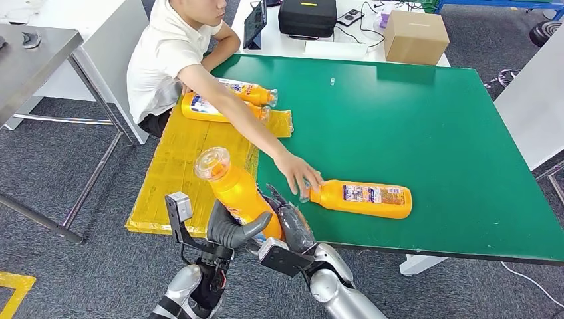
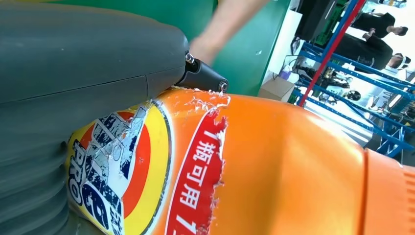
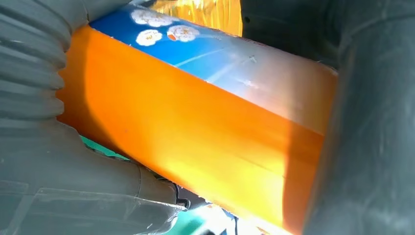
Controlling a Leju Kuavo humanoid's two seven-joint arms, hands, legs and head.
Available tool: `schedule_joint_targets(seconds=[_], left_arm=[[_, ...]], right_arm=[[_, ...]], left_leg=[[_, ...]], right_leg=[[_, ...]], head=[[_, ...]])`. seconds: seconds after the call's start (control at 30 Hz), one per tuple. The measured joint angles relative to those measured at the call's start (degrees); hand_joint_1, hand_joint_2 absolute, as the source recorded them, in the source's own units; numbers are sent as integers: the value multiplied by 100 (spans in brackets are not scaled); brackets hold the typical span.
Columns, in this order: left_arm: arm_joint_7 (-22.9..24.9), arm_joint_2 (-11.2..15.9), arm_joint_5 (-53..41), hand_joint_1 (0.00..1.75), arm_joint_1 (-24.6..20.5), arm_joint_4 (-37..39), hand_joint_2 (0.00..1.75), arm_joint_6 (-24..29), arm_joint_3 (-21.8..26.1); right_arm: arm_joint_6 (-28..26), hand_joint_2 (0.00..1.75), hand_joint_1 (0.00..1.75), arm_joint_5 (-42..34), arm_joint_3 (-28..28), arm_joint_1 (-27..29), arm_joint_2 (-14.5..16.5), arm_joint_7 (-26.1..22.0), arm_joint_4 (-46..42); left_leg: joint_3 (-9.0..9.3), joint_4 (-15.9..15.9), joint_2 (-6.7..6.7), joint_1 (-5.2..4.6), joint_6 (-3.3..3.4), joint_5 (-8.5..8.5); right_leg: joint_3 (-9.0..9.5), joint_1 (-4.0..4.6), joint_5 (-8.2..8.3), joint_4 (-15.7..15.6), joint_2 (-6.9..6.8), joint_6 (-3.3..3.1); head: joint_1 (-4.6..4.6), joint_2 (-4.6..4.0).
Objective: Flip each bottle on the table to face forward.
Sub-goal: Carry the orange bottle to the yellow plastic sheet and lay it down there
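Mid-task. One orange plastic detergent bottle with a clear cap [image 1: 236, 193] was off the green-topped bench [image 1: 425, 126], lower left-centre of the head view, tilted cap-up and gripped by both hands: left hand [image 1: 229, 229] wrapped round its lower body, right hand [image 1: 289, 222] pressed on the other side. Left wrist view showed its torn red-and-blue front label [image 2: 147, 181] beside the grey thumb; right wrist view showed a blue label w/ flowers [image 3: 195, 44]. Flip of this one looked underway, not yet set down.

A second orange bottle lying flat [image 1: 362, 198] was at centre of frame near the bench's front edge, label up; a person's hand [image 1: 297, 174] rested on its cap end, so prob. being placed or adjusted. Two more orange bottles [image 1: 226, 100] lay upper left-centre on a yellow cardboard sheet [image 1: 166, 166], behind the person's arm. Judging by that, approx. three bottles left to handle.
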Motion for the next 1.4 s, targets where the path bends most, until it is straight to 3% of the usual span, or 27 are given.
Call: schedule_joint_targets(seconds=[0.07,0.2,0.33,0.4,0.47,0.6,0.77,0.87,0.93,0.97,1.0,1.07,1.1,1.23,1.4], left_arm=[[33,-7,136,175,-21,0,175,94,29],[99,-67,441,175,-150,10,175,505,181],[-232,-60,-184,175,-458,189,175,1638,353],[-523,-37,-713,170,-652,361,175,2226,419],[-650,-27,-874,166,-765,466,175,2473,497],[-679,-27,-883,162,-799,485,175,2554,545],[-869,-5,-1120,147,-1128,687,175,3285,1001],[-916,17,-1258,144,-1207,790,175,3342,1055],[-932,27,-1521,101,-1252,881,175,3351,1070],[-909,38,-1796,91,-1293,962,175,3352,1074],[-846,58,-2158,101,-1353,1068,175,3352,1066],[-548,140,-3233,157,-1536,1399,175,3343,954],[-323,203,-3829,175,-1645,1583,175,3312,850],[697,467,-5846,175,-2075,2334,175,2884,256],[1167,623,-6746,175,-2422,2893,175,2203,-141]], right_arm=[[-334,0,0,190,19,0,27,-2,20],[-1502,0,0,762,56,21,132,-35,71],[-2318,0,0,2151,-309,350,432,-419,-265],[-2372,0,0,2827,-717,648,639,-603,-783],[-2376,0,0,3053,-941,837,776,-662,-1192],[-2376,0,0,3070,-1037,909,829,-663,-1393],[-2396,0,0,2871,-1631,1327,1103,-667,-2743],[-2396,0,0,2817,-1704,1401,1136,-667,-2938],[-2396,0,0,2728,-1730,1427,1143,-667,-2995],[-2396,0,0,2659,-1740,1436,1144,-667,-3009],[-2396,0,0,2588,-1749,1443,1145,-667,-3016],[-2396,0,0,2419,-1758,1456,1144,-668,-3018],[-2396,0,0,2315,-1756,1461,1139,-668,-3017],[-2396,0,0,1861,-1700,1464,1113,-669,-2967],[-2396,0,0,1470,-1568,1460,1052,-669,-2886]], left_leg=[[0,0,0,0,0,0],[0,0,0,0,0,0],[-1,0,-2,4,-4,4],[-5,0,-9,8,-8,7],[-9,0,-11,10,-8,7],[-9,0,-11,10,-8,7],[-8,0,-8,7,-8,7],[-8,0,-7,7,-8,7],[-8,0,-8,8,-8,7],[-8,0,-8,8,-9,7],[-8,0,-9,8,-9,7],[-8,0,-9,8,-9,8],[-8,0,-9,8,-10,8],[-7,0,-4,8,-11,9],[-8,0,-6,8,-12,10]], right_leg=[[0,0,0,0,0,0],[0,1,0,1,0,0],[-4,5,1,3,-3,-2],[-4,9,0,5,-9,-3],[-6,11,-1,5,-12,-3],[-7,11,-1,5,-12,-4],[-5,8,-1,3,-11,-5],[-5,9,-1,3,-11,-4],[-6,9,-1,3,-11,-4],[-6,9,-1,3,-12,-4],[-6,9,-1,3,-12,-4],[-6,10,-1,3,-12,-4],[-6,10,-1,3,-12,-5],[-5,9,1,5,-10,-5],[-6,9,1,5,-10,-4]], head=[[0,0],[4,0],[3,0],[2,0],[-2,0],[-1,0],[3,0],[3,0],[2,0],[2,0],[2,0],[2,0],[2,0],[3,0],[3,0]])
